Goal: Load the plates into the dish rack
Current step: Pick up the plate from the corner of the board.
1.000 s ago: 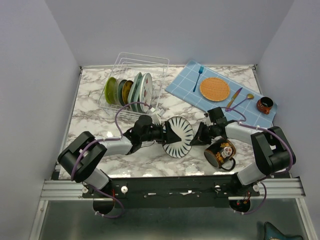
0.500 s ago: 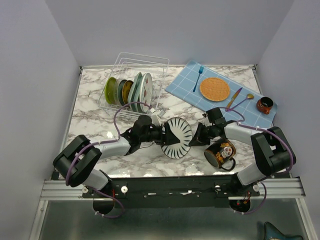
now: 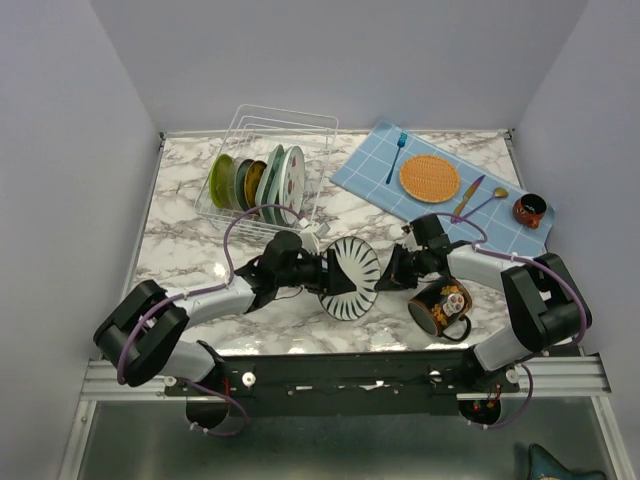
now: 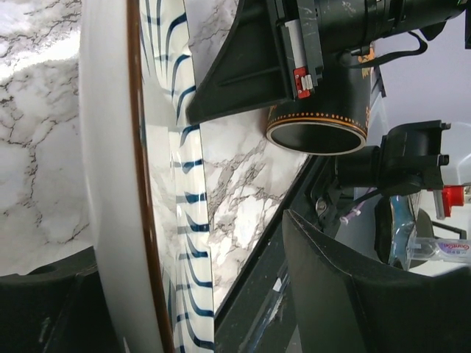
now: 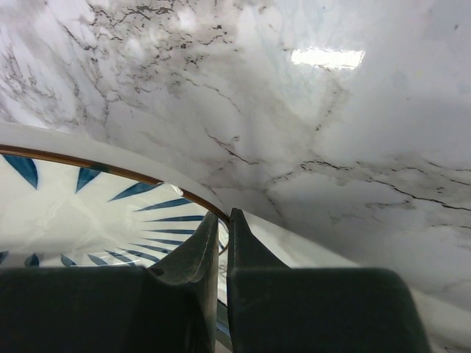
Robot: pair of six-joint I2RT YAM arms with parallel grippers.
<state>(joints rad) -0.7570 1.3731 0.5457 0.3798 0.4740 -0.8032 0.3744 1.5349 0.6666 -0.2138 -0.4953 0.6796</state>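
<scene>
A white plate with dark blue radial stripes and a brown rim [image 3: 352, 280] stands on edge over the marble table's front middle. My right gripper [image 3: 392, 268] is shut on its right rim; in the right wrist view the fingers [image 5: 224, 220] pinch the rim of the plate [image 5: 73, 213]. My left gripper [image 3: 325, 272] is open and straddles the plate's left rim. In the left wrist view [image 4: 169, 279] the plate [image 4: 110, 147] lies near one finger with a wide gap to the other. The white wire dish rack [image 3: 300, 125] at the back left holds several upright plates [image 3: 262, 178].
A black decorated mug [image 3: 440, 305] lies on its side just right of the plate, also in the left wrist view [image 4: 316, 125]. A blue checked mat [image 3: 360, 170] at the back right carries an orange woven mat [image 3: 429, 177], a fork, cutlery and a small brown cup [image 3: 529, 210].
The plate has shifted slightly left, carried by the right gripper. The left arm's elbow has swung outward to the left while its gripper stays at the plate's left rim.
</scene>
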